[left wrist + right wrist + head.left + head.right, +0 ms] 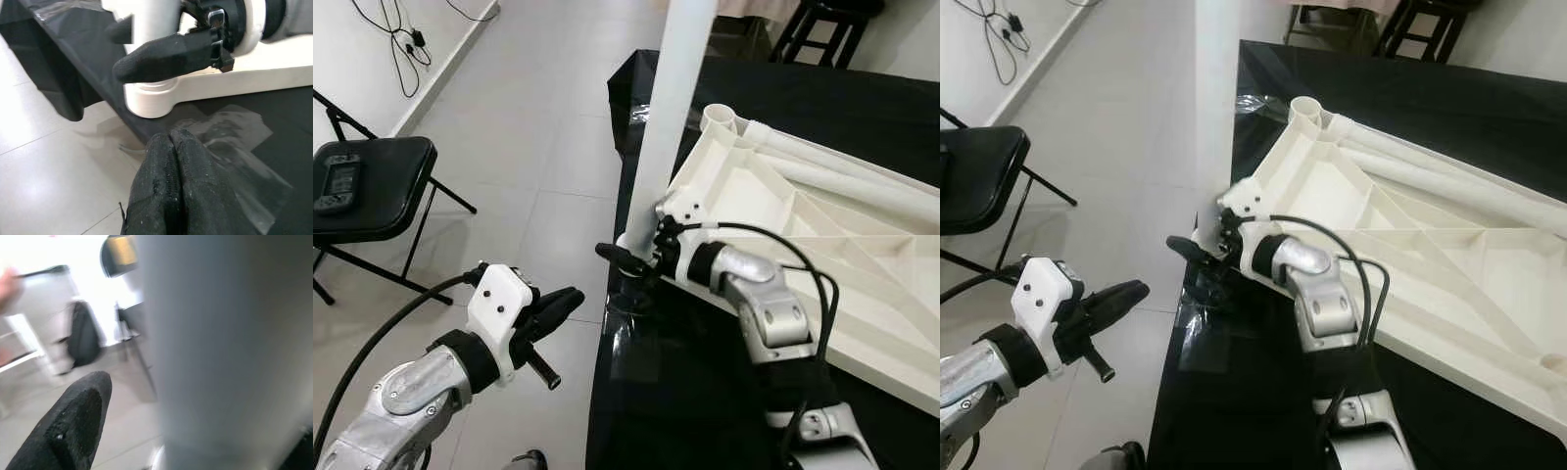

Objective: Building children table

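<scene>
Left gripper [553, 311] is hovering over the floor beside the black table's [705, 392] edge, fingers pressed together, holding nothing. Right gripper [631, 257] is open around the upright white leg [671, 117] at the upturned tabletop's [822, 255] corner, at the table's edge; its far finger is hiding behind the leg, whose top is running out of frame.

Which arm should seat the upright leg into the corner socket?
Right. The right gripper is open around the leg just above the tabletop's corner socket. The left gripper hovers over the floor beside the table, fingers shut, holding nothing.
</scene>
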`<state>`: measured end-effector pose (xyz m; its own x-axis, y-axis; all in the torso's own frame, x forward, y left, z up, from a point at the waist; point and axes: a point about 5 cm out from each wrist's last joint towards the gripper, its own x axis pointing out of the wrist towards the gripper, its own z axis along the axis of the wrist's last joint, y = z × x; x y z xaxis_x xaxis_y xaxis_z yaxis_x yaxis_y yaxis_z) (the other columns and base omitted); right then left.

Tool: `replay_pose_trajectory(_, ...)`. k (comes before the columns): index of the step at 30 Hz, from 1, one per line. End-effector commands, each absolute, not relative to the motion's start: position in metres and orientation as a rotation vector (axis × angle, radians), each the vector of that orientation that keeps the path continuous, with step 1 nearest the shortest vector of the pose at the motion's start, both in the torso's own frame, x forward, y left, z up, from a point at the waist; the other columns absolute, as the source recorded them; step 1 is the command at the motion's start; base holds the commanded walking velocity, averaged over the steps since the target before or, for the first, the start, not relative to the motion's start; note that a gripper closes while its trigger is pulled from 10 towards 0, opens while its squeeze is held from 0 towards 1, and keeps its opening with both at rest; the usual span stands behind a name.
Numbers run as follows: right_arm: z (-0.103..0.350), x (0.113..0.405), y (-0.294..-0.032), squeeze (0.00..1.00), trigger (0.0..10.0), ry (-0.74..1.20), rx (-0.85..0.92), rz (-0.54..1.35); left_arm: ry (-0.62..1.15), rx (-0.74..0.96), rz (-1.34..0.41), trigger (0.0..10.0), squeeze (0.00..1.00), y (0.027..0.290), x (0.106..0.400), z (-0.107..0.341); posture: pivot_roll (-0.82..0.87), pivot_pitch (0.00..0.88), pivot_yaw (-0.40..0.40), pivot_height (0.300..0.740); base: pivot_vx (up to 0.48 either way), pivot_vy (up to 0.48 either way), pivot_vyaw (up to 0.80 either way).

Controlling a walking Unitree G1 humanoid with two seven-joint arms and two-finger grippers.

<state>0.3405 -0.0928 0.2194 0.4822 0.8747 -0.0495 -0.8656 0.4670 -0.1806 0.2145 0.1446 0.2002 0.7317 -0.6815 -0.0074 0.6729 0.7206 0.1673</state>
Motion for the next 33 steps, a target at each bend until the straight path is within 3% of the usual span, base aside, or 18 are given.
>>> replay_pose_trajectory(1,0.225,0.342,-0.085,0.00,10.0,-0.072,-0.187,1.241,-0.047,0.148,-0.755,10.0,0.00,0.141,0.213,0.196,0.12,0.233,-0.112,0.740,0.000,0.000,0.00)
replay_pose_trajectory(7,0.235,0.355,-0.085,0.00,10.0,-0.066,-0.181,1.307,-0.049,0.143,-0.757,10.0,0.00,0.139,0.211,0.196,0.13,0.237,-0.118,0.740,0.000,0.000,0.00)
replay_pose_trajectory(8,0.239,0.360,-0.084,0.00,0.0,-0.063,-0.188,1.346,-0.050,0.141,-0.755,10.0,0.00,0.138,0.211,0.196,0.14,0.245,-0.128,0.740,0.000,0.000,0.00)
replay_pose_trajectory(24,0.240,0.373,-0.096,0.00,0.0,-0.045,-0.216,1.319,-0.047,0.131,-0.748,10.0,0.00,0.137,0.210,0.193,0.11,0.256,-0.138,0.740,0.000,0.000,0.00)
replay_pose_trajectory(27,0.208,0.363,-0.112,0.00,0.0,-0.022,-0.181,0.990,-0.044,0.124,-0.757,10.0,0.00,0.137,0.209,0.191,0.08,0.246,-0.136,0.740,0.000,0.000,0.00)
replay_pose_trajectory(28,0.208,0.363,-0.112,0.00,0.0,-0.022,-0.181,0.990,-0.044,0.124,-0.757,10.0,0.00,0.137,0.209,0.191,0.08,0.246,-0.136,0.740,0.000,0.000,0.00)
replay_pose_trajectory(30,0.167,0.333,-0.116,0.00,0.0,0.040,-0.221,0.406,-0.040,0.120,-0.762,10.0,0.00,0.139,0.210,0.190,0.05,0.246,-0.122,0.740,0.000,0.000,0.00)
replay_pose_trajectory(32,0.154,0.289,-0.090,0.00,0.0,0.046,-0.295,0.502,-0.039,0.122,-0.766,10.0,0.00,0.139,0.211,0.191,0.06,0.254,-0.110,0.740,0.000,0.000,0.00)
replay_pose_trajectory(33,0.161,0.292,-0.088,0.00,0.0,0.023,-0.275,0.550,-0.038,0.114,-0.772,10.0,0.00,0.139,0.211,0.190,0.03,0.220,-0.090,0.740,0.000,0.000,0.00)
